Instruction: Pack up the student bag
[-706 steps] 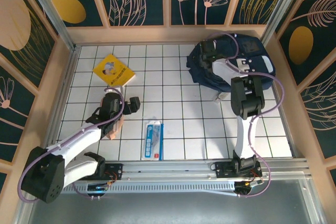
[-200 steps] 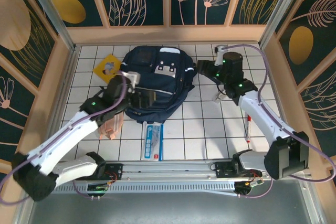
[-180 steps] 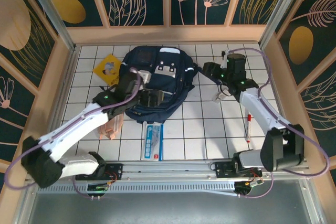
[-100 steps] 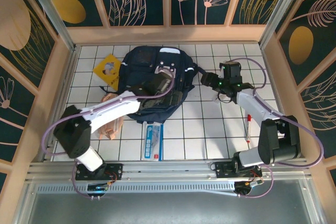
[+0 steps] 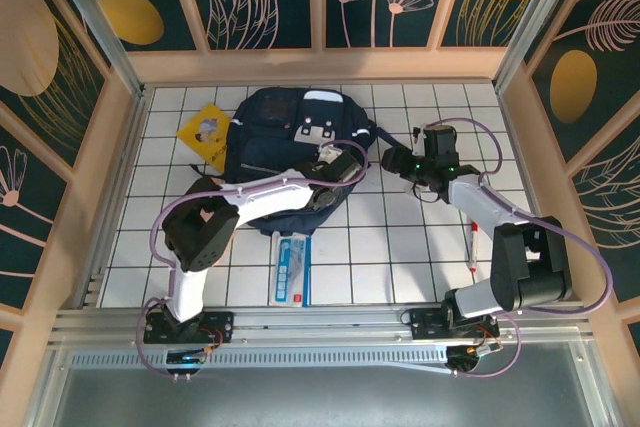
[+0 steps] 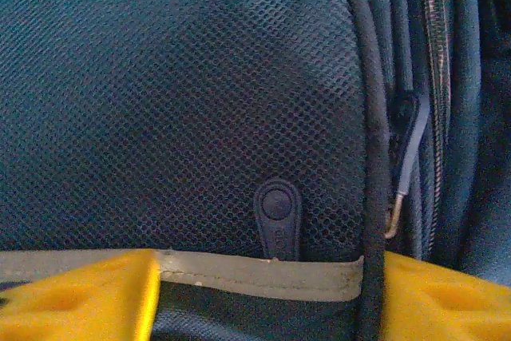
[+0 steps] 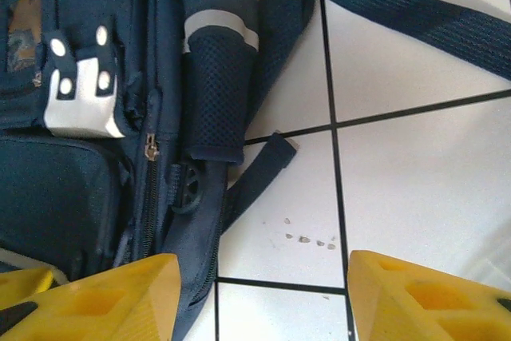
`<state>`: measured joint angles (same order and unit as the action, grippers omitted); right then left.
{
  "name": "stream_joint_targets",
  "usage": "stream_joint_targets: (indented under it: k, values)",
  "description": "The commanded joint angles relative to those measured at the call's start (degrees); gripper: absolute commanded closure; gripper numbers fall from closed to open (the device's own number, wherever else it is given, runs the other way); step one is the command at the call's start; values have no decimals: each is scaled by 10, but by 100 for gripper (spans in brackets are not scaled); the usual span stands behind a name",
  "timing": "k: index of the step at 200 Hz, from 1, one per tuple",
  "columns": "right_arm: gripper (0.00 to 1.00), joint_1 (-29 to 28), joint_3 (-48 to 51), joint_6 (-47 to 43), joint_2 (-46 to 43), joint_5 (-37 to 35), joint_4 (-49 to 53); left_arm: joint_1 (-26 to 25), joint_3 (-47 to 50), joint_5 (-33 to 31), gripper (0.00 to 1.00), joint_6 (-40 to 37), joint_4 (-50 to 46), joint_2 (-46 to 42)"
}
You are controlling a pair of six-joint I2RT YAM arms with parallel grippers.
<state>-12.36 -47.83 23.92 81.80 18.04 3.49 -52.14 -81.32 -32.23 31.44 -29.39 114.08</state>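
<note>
The student bag (image 5: 285, 132), navy with grey stripes and white patches, lies front-up at the back middle of the tiled table. My left gripper (image 5: 345, 169) rests on its lower right part. In the left wrist view the yellow fingers (image 6: 80, 297) stand apart over the bag's mesh pocket (image 6: 176, 101), a grey stripe (image 6: 263, 273) spanning the gap and lying flat. My right gripper (image 5: 393, 160) hovers just right of the bag. Its jaws (image 7: 263, 297) are open over bare tile, with the bag's side zip (image 7: 148, 189) by the left finger.
A yellow book (image 5: 207, 130) pokes out from under the bag's left side. A white and blue flat pack (image 5: 292, 267) lies near the front middle, and a red and white pen (image 5: 473, 242) at the right. A loose bag strap (image 7: 399, 13) crosses the tile.
The bag came from the back right to the back middle. My left arm swung right across it to its lower right and its jaws narrowed. The right gripper edged down-left toward the bag.
</note>
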Motion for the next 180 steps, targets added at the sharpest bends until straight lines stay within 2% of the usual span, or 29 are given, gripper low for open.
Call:
stream_joint_targets:
  k: [1, 24, 42, 62, 79, 96, 123, 156, 180]
  values:
    - [44, 0, -4, -20, 2, 27, -25, 2, 2, -39, 58, -2, -23, -3]
    - [45, -2, -8, -31, 7, 33, -19, 3, -3, -55, 100, -34, -25, -12]
    - [45, -5, -13, -44, 9, 26, -5, 3, -14, -60, 100, -61, -36, -34]
    - [45, -18, -22, -81, 9, 29, 2, 3, -30, -28, 100, -99, -36, -81]
    - [45, -49, -57, -183, 23, 83, 40, 5, -24, 0, 100, -124, -21, -131]
    - [43, -90, -108, -300, 44, 68, 92, 16, 3, 46, 100, -144, 13, -191]
    - [45, -75, -122, -452, 65, 122, 106, 35, 73, 114, 100, -170, 91, -264]
    - [45, -57, -203, -452, 114, 146, 179, 53, 98, 155, 100, -165, 106, -309]
    - [45, -59, -279, -362, 153, 182, 247, 55, 117, 173, 100, -163, 127, -325]
